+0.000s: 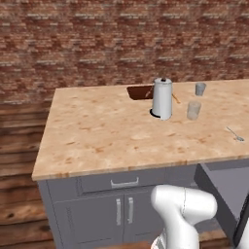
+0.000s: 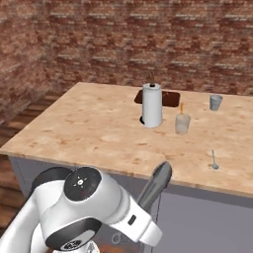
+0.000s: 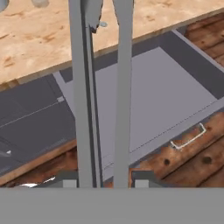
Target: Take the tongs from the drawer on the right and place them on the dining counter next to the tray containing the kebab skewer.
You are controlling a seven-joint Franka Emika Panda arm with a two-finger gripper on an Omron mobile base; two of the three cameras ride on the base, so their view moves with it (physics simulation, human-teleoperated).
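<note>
A rendered home kitchen, shown by the long peach-tan speckled stone island counter (image 1: 107, 131) on grey cabinets (image 1: 97, 206), a white paper-towel roll (image 1: 162, 98), red-brick wall (image 1: 121, 39) and wood-plank floor (image 1: 19, 146).

No legible text, label, brand, number or sign is found on any surface. The white paper-towel roll (image 1: 162, 98), the two small pale grey cups (image 1: 194, 110), the shallow dark reddish-brown tray (image 1: 140, 92), the peach-tan speckled stone counter top (image 1: 97, 131) and the plain grey open drawer (image 3: 153, 92) are all unmarked. The red brick wall (image 1: 121, 39) carries no lettering.
</note>
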